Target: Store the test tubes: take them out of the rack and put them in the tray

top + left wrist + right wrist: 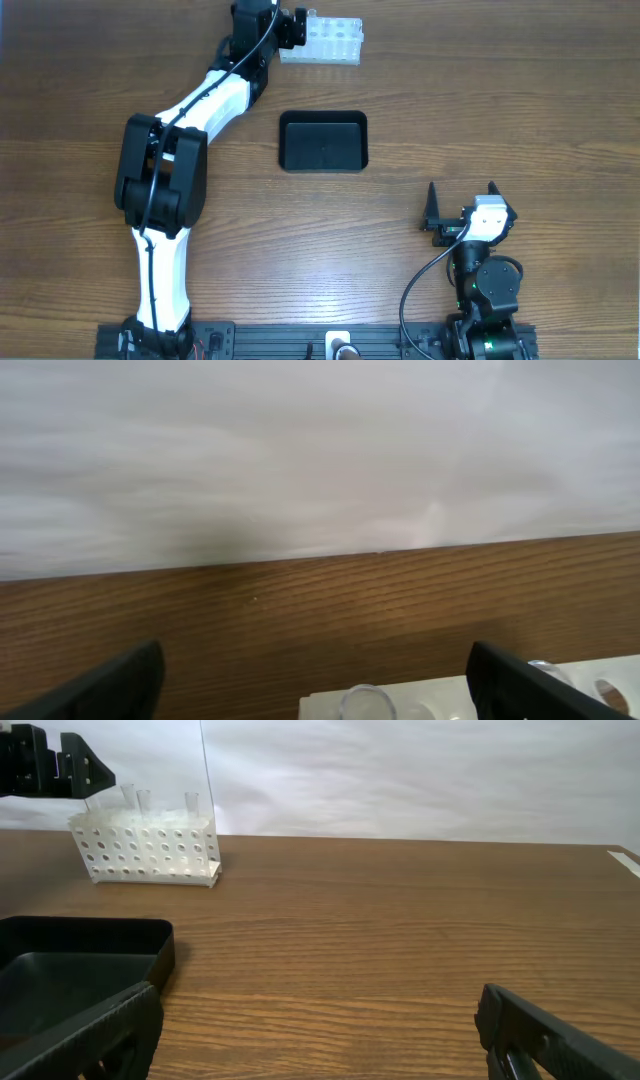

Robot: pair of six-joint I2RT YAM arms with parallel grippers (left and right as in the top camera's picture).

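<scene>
Top view | left gripper [300, 30], jaws apart, at rack [333, 41], probably lining up a tube [360, 699] | tray [323, 141] close by | right gripper [462, 205] idle, jaws apart too

On table [520, 110]: rack [325, 42] at far edge, tray [284, 140] in front of it; left gripper [300, 30] at rack's left end; right gripper [462, 195] nearer, right of tray.

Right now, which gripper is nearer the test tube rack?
Left. The left gripper is right at the rack; the right gripper sits far off, past the tray.
</scene>
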